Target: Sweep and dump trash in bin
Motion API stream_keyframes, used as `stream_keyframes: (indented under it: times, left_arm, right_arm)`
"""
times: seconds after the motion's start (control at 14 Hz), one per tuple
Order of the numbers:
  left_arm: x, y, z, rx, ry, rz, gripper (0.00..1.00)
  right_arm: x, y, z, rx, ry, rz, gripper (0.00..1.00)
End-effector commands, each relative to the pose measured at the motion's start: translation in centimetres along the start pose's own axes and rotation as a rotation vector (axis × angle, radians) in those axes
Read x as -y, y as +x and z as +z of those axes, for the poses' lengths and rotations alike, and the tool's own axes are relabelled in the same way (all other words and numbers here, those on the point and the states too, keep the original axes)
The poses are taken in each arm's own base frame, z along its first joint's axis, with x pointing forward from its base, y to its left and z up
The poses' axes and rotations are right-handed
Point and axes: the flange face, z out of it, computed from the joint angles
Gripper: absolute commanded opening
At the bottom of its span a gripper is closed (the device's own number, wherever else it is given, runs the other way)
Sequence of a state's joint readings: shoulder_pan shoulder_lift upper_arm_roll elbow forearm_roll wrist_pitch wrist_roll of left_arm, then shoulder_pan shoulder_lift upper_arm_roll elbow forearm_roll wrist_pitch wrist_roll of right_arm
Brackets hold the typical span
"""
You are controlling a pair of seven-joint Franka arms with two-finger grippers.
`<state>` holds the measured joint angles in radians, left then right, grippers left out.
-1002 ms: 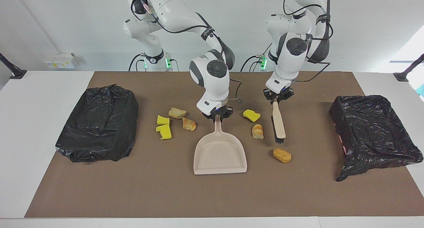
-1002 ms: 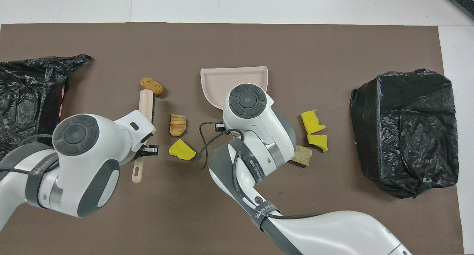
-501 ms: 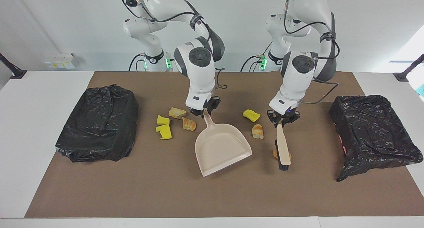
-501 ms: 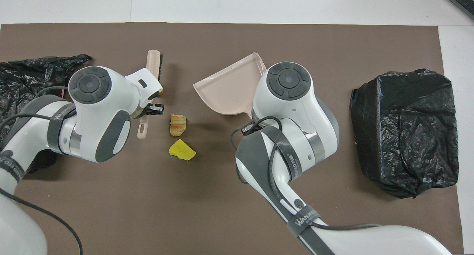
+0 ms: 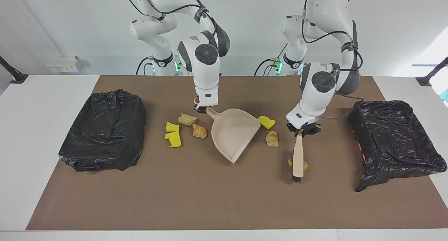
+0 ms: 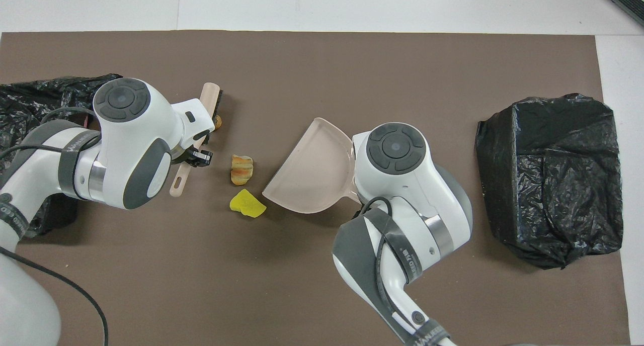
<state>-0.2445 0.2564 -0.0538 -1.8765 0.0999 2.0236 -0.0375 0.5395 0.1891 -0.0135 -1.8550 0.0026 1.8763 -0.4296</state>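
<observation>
My right gripper is shut on the handle of the beige dustpan, whose mouth is turned toward a yellow sponge chunk and a striped bread lump. My left gripper is shut on the handle of the beige brush. An orange-brown lump peeks out from under the brush head. More trash lies toward the right arm's end: yellow chunks, a tan lump and a striped lump, all hidden overhead by the right arm.
A bin lined with a black bag sits at the left arm's end of the brown mat. A second black-bagged bin sits at the right arm's end.
The right gripper drew the dustpan nearer to the robots and swung its mouth toward the left arm's end. The left gripper carried the brush farther out, over the orange-brown lump.
</observation>
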Motion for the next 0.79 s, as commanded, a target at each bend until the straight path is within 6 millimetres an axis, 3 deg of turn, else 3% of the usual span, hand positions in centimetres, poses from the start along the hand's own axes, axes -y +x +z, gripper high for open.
stream_keyframes:
  times: [0.0, 0.14, 0.29, 0.43, 0.72]
  left_arm:
    - [0.3, -2.8, 0.1, 0.143, 0.02, 0.012, 0.0]
    - [-0.2, -4.6, -0.1, 0.257, 0.029, 0.02, 0.0]
    - [-1.0, -6.3, 0.0, 0.34, 0.034, 0.039, 0.0]
    - [-3.3, -8.1, -0.5, 0.42, 0.054, 0.086, 0.0]
    - [-3.8, -11.1, -4.5, 0.41, 0.055, 0.131, 0.0]
  right_arm:
    - [2.4, -2.2, -0.8, 0.034, -0.049, -0.07, 0.0]
    - [3.0, -4.3, -1.1, 0.069, -0.046, -0.114, 0.0]
    - [3.6, -5.6, -0.1, 0.079, -0.047, -0.128, 0.0]
    - [3.4, -5.7, 0.5, 0.063, -0.053, -0.161, 0.0]
    - [4.0, -5.9, 0.5, 0.062, -0.048, -0.183, 0.0]
